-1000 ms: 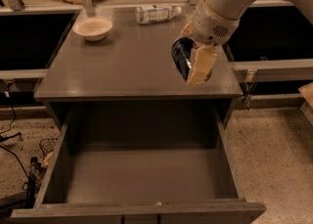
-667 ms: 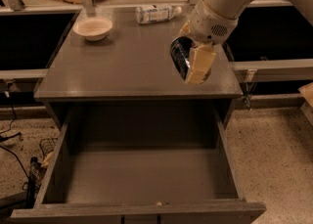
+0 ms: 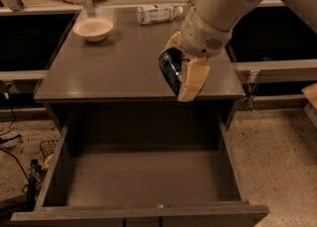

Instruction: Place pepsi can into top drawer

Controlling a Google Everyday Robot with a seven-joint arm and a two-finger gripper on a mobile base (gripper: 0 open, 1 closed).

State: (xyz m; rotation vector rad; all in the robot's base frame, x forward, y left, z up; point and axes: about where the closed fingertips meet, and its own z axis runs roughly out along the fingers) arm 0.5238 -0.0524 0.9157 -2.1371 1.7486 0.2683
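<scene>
I have the gripper (image 3: 179, 76) hanging over the front edge of the worktop (image 3: 109, 67), toward its 4 o'clock corner, with the fingers (image 3: 192, 78) clamped on the pepsi can (image 3: 170, 70), which is tilted and clear of the surface. Compared with a second ago, the can has slid a little toward 7 o'clock, off the middle of the right side and out to the lip, so it now sits just above the back of the open top drawer (image 3: 148, 179). I read that as the carry nearly done: what's left is to bring it further toward 6 o'clock, lower it and let go. The bowl (image 3: 93, 28) at 10 o'clock and the plastic bottle (image 3: 157, 14) at 12 o'clock are well apart from my path.
</scene>
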